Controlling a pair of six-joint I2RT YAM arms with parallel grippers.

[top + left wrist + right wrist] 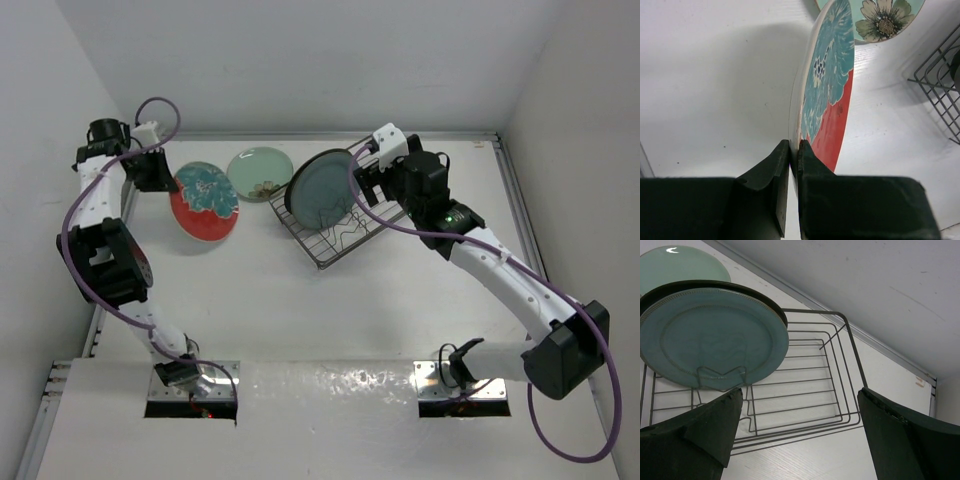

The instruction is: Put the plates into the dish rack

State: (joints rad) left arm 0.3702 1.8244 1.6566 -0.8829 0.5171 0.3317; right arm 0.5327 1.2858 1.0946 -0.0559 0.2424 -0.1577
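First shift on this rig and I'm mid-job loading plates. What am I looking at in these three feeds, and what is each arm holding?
You are driving a robot with a left arm and a right arm, both bolted at the near edge of a white table. The wide picture looks down from above and behind them. The other two pictures come from cameras on the wrists, so the dark blocks at the bottom are each arm's own fingers. The left gripper is shut on the rim of the red-rimmed plate, which seems tipped up at that side. The pale mint plate lies flat on the table next to it. The dark teal plate stands upright in the wire dish rack. The right gripper is open, holds nothing and faces the rack.
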